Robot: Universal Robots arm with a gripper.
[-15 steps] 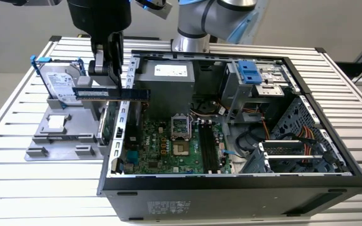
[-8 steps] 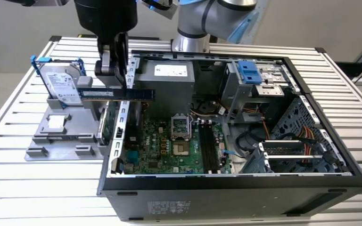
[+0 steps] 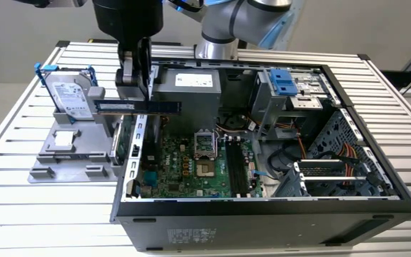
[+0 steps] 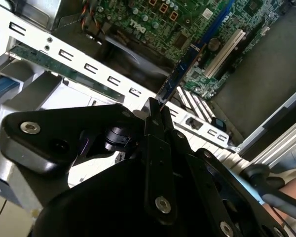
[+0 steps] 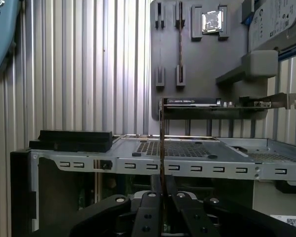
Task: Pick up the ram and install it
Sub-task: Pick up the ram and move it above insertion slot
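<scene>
Well, the ram [image 3: 137, 107] is up off its rest, a thin, flat strip of bluish-green board with a row of dark chips. The gripper [image 3: 135, 99] holds it from above near its middle, jaws drawn narrow and pinching the board between them. It hangs level and crosswise over the wall of the open computer case [image 3: 263, 225] on the exterior view's left, between the grey holder [image 3: 77, 160] on the table [image 3: 20, 214] and the motherboard [image 3: 184, 166]. In the first wrist view it shows edge-on, a fine line running out from between the jaws.

To my eye this is the carry into the case. Doing it well means keeping the stick level and turning its long edge parallel to the long black slots [image 3: 237, 168] beside the processor socket [image 3: 204, 142]. So slim a board could rock in a narrow grip, so a slow, steady move seems wise, and its lower edge should stay clear of the stamped metal lip of the wall.

Around it, the case is grey sheet metal, punched with slots and fine perforations. The table is ribbed pale metal slats. The holder looks like matte moulded plastic with upright cradles. One of them holds a silver hard drive [image 3: 70, 96] with blue handles, and another an expansion card [image 5: 192, 102] set on edge.
</scene>
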